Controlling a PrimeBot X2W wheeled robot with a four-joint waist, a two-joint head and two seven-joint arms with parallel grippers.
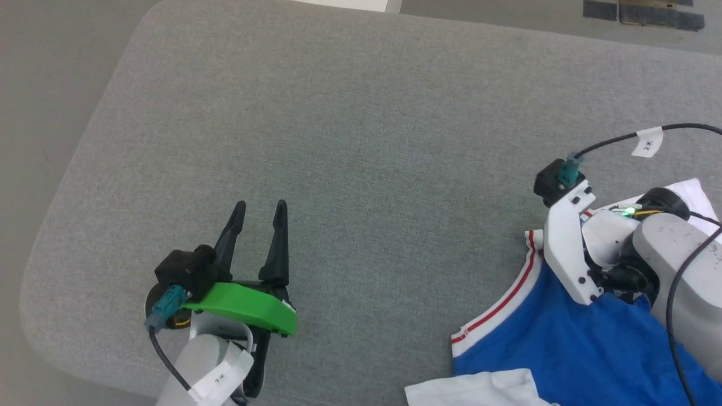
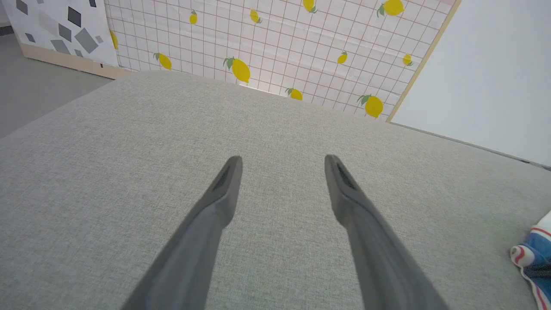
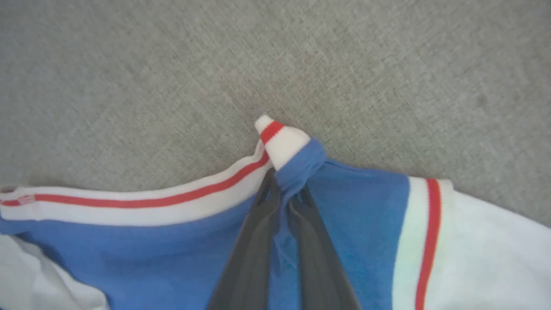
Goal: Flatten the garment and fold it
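Observation:
The garment is a royal-blue shirt with white sleeves and red-and-white trim, bunched at the lower right of the grey table. My right gripper is shut on a pinch of its blue cloth just behind a striped trim corner; in the head view the right wrist covers that spot. My left gripper stands open over bare cloth at the lower left, nothing between its fingers. A bit of the garment shows at the far right of the left wrist view.
The grey padded table has a rounded left corner with floor beyond it. A lemon-patterned panel and a white board stand past the table's far edge. Black cables trail from the right wrist.

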